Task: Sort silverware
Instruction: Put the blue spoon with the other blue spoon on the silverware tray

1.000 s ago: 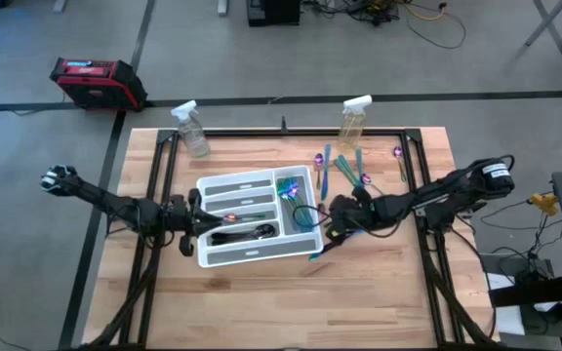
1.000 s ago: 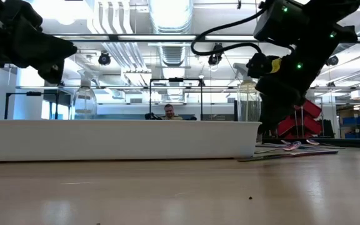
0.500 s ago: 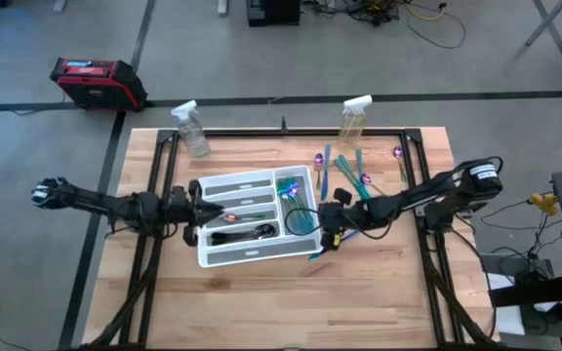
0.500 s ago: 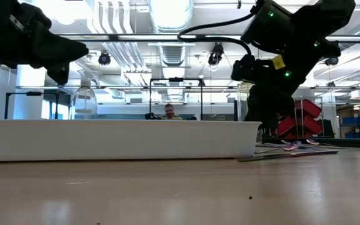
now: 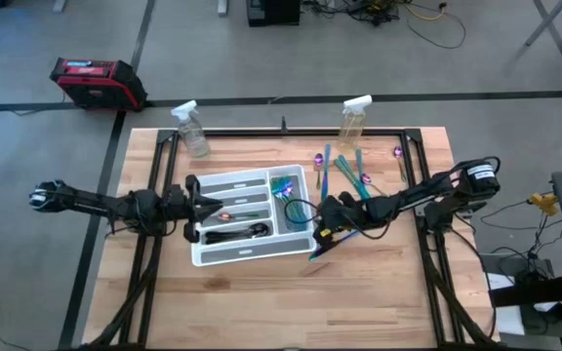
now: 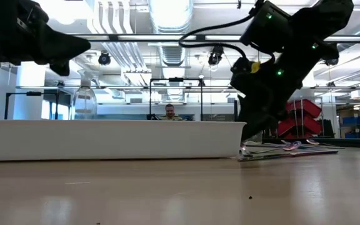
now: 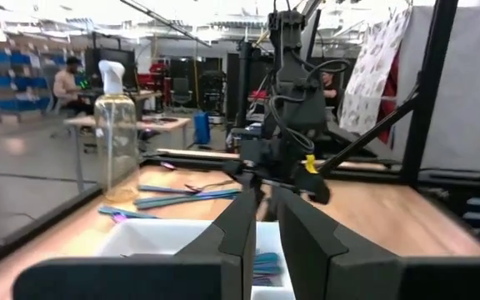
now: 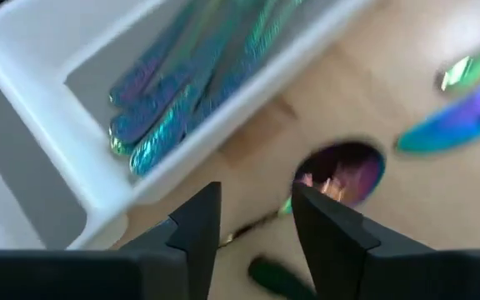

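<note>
At left-centre of the high view the left gripper [image 5: 191,205] sits over the white tray's [image 5: 224,255] left end, its jaws nearly together and holding nothing I can make out. The tray holds dark pieces [image 5: 230,233] and teal ones [image 5: 289,187]. Right of it the right gripper [image 5: 326,224] hovers at the tray's right wall, jaws apart and empty. A purple spoon [image 8: 346,172] lies on the wood just ahead of them, so the right arm is nearer. Loose silverware [image 5: 344,168] lies upper right, long axes mostly up the frame.

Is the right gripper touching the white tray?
Apart. In the right wrist view, bare table shows between the right gripper and the tray rim.
</note>
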You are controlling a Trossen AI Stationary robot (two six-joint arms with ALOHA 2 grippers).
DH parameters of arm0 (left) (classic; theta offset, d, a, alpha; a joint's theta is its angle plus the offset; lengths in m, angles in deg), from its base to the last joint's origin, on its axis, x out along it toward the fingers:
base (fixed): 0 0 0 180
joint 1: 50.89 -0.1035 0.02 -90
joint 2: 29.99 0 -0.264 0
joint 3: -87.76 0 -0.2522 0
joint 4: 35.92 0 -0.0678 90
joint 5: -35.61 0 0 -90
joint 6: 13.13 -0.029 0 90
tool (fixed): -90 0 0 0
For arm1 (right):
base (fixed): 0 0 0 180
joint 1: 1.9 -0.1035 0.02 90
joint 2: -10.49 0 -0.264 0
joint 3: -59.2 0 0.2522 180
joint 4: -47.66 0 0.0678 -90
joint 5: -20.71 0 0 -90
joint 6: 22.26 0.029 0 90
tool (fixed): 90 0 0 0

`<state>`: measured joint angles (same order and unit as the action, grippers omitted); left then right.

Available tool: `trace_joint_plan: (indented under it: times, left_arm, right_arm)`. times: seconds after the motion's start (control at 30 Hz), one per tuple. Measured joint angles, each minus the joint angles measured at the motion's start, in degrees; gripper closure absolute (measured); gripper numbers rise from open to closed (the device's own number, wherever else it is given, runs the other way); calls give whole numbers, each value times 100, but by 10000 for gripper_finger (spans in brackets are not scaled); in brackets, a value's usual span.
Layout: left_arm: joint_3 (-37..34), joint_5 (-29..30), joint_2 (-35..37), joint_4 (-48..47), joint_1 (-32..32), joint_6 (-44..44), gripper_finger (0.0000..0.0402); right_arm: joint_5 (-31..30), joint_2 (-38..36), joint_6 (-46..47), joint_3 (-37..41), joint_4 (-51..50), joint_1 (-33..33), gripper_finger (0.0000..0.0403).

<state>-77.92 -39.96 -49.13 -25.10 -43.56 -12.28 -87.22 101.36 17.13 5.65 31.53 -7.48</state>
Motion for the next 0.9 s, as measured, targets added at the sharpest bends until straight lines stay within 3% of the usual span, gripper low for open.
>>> trace_joint_plan:
  times: [0.17, 0.4, 0.67, 0.9]
  left_arm:
    - [7, 149, -9, -42, -1, -612, 363]
    - [11, 156, -39, -228, -2, -789, 363]
    - [15, 170, -213, -252, -7, -832, 363]
    - [15, 315, -317, -145, -5, -962, 363]
  right_arm:
    - [-5, 24, 763, -190, -570, -9, 228]
    - [8, 694, 1181, -818, -1280, 163, 216]
    - [-388, 890, 1335, -1235, -2473, 300, 242]
    - [-308, 892, 1121, -1216, -2583, 645, 281]
